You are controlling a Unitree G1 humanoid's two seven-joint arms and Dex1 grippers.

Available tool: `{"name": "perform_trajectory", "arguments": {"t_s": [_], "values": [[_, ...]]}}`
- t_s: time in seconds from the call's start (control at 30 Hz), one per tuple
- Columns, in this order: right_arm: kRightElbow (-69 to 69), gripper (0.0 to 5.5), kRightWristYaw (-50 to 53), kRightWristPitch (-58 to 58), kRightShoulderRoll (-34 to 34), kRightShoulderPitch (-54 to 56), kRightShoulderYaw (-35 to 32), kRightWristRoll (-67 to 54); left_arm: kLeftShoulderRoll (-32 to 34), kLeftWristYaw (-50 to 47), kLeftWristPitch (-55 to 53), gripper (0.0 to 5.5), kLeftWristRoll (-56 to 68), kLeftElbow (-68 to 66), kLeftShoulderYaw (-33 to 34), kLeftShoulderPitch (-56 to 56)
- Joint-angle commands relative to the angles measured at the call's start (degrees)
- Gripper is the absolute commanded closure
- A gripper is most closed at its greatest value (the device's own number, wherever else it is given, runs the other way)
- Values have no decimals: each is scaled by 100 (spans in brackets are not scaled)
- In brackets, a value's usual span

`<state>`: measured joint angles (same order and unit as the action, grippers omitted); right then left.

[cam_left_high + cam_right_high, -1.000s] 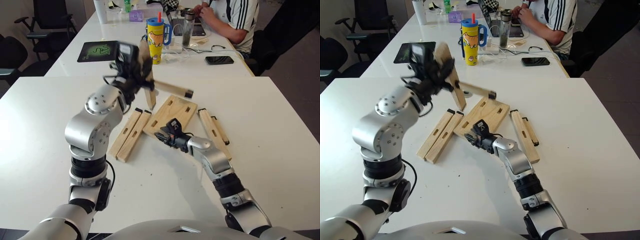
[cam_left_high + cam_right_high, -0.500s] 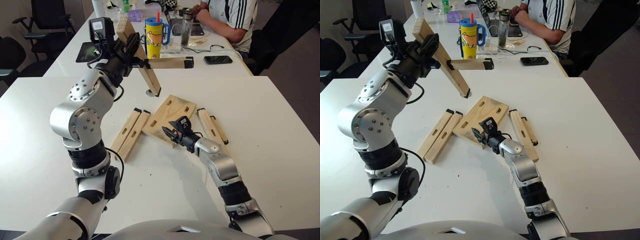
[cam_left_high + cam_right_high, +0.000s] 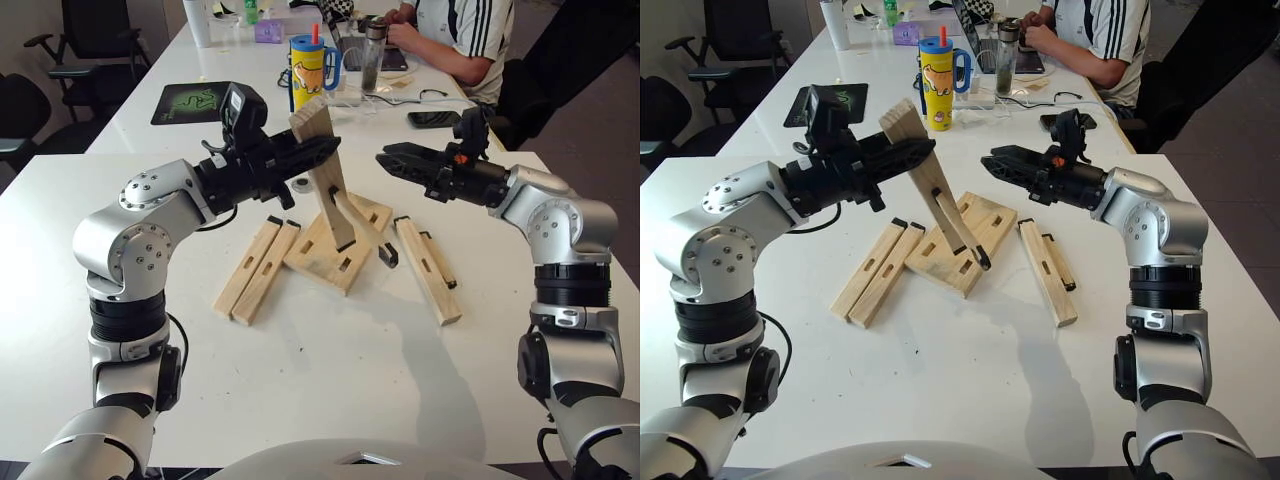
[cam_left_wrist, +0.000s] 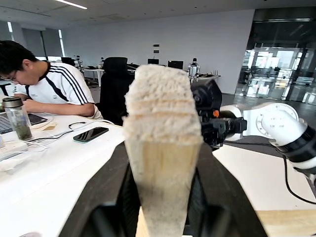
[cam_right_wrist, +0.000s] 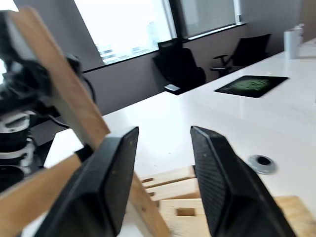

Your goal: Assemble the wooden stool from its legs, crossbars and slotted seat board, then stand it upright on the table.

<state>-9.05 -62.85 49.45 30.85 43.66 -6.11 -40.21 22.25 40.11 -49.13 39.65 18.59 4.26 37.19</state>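
Note:
My left gripper (image 3: 300, 152) is shut on a wooden leg (image 3: 330, 190), held tilted in the air above the slotted seat board (image 3: 371, 214). A crossbar with a dark tip (image 3: 387, 256) sticks out from the leg's lower part. The leg's sawn end (image 4: 162, 123) shows between my left fingers. The seat board lies flat on the white table (image 3: 330, 370). My right gripper (image 3: 384, 160) hangs open and empty in the air to the right of the leg, its fingers (image 5: 111, 182) pointing at it. Two legs (image 3: 258, 268) lie left of the board, and two more pieces (image 3: 428, 268) lie to its right.
A cable grommet (image 3: 297, 184) sits behind the leg. On the far table stand a yellow cup (image 3: 311, 65), a bottle (image 3: 374, 55), a dark mat (image 3: 192, 102) and a phone (image 3: 433, 119), with a person seated there.
My right gripper rose from the seat board's near edge to mid-air right of the leg. My left arm swung the leg and crossbar over the board.

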Motion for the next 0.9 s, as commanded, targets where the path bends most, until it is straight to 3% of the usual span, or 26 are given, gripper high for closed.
{"name": "perform_trajectory", "arguments": {"t_s": [0.03,0.27,0.57,0.77,0.9], "values": [[38,319,-701,543,164,546,442,-273,212,502,384,447,-154,-234,-328,41],[-370,183,-1596,433,406,1051,1201,165,426,1043,789,447,-280,-521,-563,262],[-739,178,-1748,171,379,974,1344,473,375,1075,742,447,5,-692,-317,480],[-800,178,-1526,455,76,1171,1157,269,301,1066,737,447,-61,-527,-603,363],[-686,226,-1654,495,40,1139,1349,352,305,1007,763,447,-92,-517,-636,350]]}}
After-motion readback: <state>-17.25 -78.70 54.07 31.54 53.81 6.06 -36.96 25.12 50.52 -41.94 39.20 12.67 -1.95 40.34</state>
